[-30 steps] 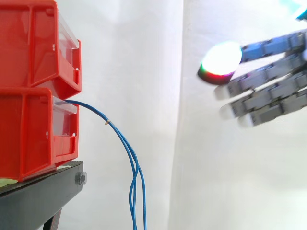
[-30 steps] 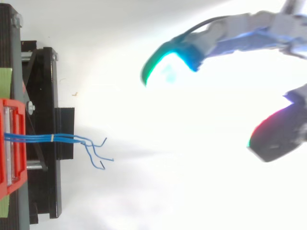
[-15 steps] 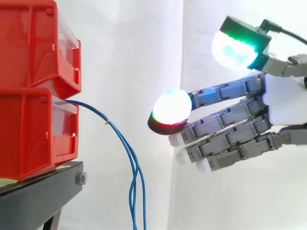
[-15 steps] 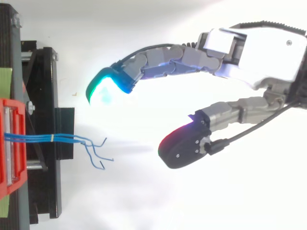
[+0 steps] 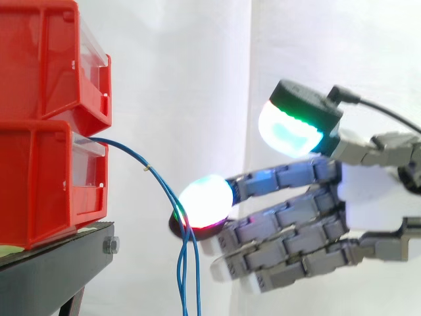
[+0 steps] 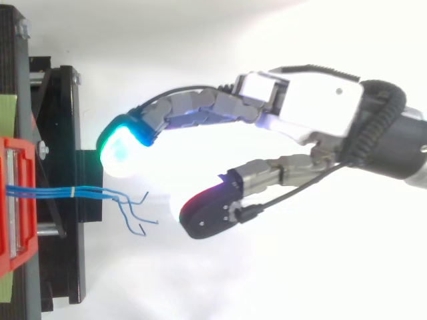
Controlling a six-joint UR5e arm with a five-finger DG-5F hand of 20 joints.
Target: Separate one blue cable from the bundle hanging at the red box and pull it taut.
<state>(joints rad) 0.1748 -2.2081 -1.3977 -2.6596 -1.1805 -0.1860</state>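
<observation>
Your hand (image 6: pixel 313 107) is spread wide and holds nothing, its glowing pads (image 6: pixel 120 147) close to the blue cables (image 5: pixel 172 197) that droop together from the lower red box (image 5: pixel 46 178), so if you close here you may pinch the whole bundle, not one strand.

**Bins left, hand right, cables between**

Side view: the upper bin (image 5: pixel 46 59) sits on the lower bin (image 5: pixel 39 184), both on the stand (image 5: pixel 46 276) at the left. Cables (image 5: pixel 172 201) leave the lower bin's front and hang just right of the stand. The hand (image 5: pixel 368 197) reaches in from the right, fingers stretched toward them. Top view: the cable ends lie between two fingertips (image 6: pixel 120 148), with a gap on each side.
</observation>
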